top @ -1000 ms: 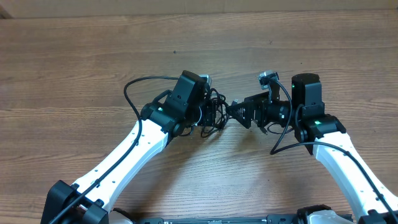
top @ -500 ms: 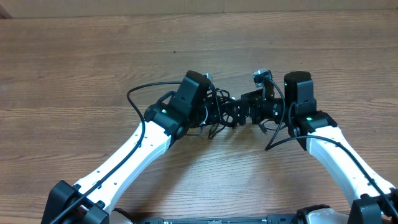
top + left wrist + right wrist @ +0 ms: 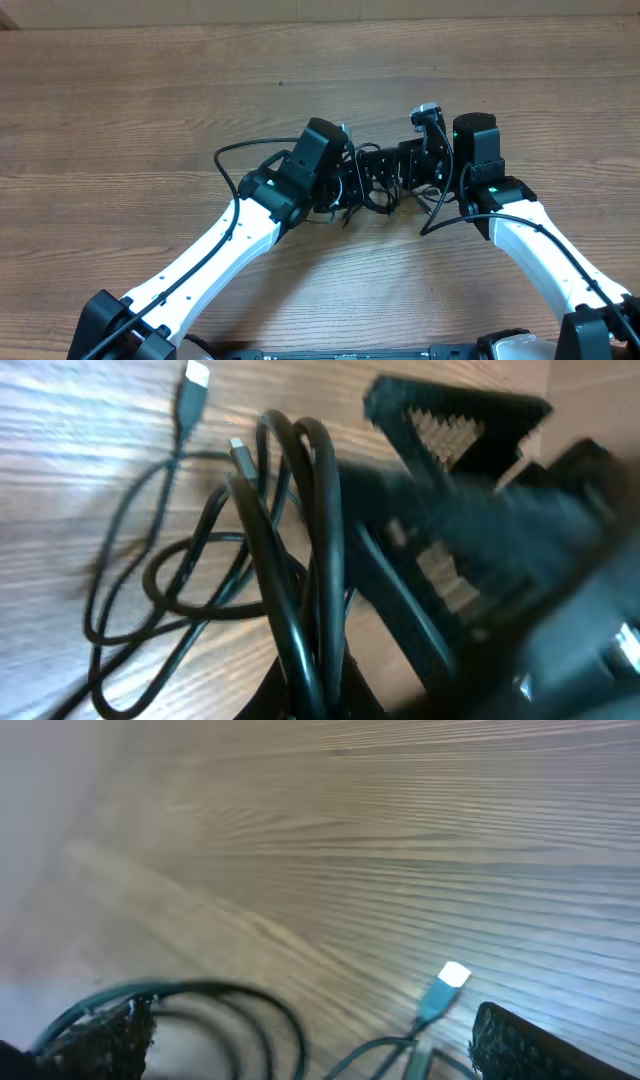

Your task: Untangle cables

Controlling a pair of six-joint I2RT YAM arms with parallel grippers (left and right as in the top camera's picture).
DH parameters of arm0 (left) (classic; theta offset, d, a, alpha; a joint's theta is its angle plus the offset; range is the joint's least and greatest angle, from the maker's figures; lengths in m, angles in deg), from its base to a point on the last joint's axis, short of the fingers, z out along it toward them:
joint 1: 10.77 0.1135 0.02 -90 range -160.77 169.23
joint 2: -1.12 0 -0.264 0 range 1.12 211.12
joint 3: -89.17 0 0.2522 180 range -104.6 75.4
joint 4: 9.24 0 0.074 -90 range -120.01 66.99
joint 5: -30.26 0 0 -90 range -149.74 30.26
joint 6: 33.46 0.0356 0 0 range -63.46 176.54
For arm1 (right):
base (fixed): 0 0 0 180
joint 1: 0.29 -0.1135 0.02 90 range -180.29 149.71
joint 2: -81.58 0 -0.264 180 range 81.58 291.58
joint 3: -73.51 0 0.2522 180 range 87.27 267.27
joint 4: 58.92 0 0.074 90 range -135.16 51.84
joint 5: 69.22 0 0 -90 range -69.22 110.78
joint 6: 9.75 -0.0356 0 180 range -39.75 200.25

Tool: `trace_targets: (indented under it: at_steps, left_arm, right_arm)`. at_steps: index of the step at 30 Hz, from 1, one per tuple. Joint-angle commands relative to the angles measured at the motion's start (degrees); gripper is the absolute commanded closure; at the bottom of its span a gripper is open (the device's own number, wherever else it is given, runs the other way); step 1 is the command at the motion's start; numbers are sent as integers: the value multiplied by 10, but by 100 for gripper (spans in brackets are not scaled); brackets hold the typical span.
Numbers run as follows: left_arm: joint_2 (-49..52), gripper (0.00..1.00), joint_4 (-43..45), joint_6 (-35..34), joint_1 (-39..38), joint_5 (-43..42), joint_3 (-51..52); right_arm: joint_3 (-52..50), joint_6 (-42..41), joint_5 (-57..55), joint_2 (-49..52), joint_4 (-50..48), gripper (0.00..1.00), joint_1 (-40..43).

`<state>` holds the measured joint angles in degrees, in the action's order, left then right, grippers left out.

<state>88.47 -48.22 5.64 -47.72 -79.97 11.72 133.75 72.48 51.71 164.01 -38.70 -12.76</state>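
The cables (image 3: 360,190), judged light and limp, are bunched mid-table and pinched by the closed left gripper (image 3: 338,183), while a loose loop is probably best taken by the wide-spread right gripper (image 3: 375,172).

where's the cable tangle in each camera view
overhead: cables bunched at centre, just left of the right gripper.
left wrist: cables fill the middle, with thinner loops trailing left.
right wrist: cables loop along the bottom edge.
shared landmark: the right gripper's toothed fingers, spread open around the tangle.
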Motion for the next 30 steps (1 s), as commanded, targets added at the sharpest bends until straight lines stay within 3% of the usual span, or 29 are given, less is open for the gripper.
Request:
trace_targets:
  at_steps: [1, 13, 20, 27, 30]
  left_arm:
    - [-2, 96, 4, -14, -18, -36, -8]
    - [-2, 96, -23, -18, -21, -34, -8]
    - [-2, 96, -63, 51, -20, -30, -8]
    - [-2, 96, -181, 83, -19, 114, -8]
    - [-2, 96, -210, 115, -20, 134, -8]
  right_arm:
    - [5, -29, -78, 22, -7, 0, -3]
    - [5, -43, -246, 33, 30, 0, 30]
    - [5, -42, -264, 33, 50, 0, 106]
    - [5, -79, -235, 33, 53, 0, 184]
    - [5, -79, -207, 33, 50, 0, 209]
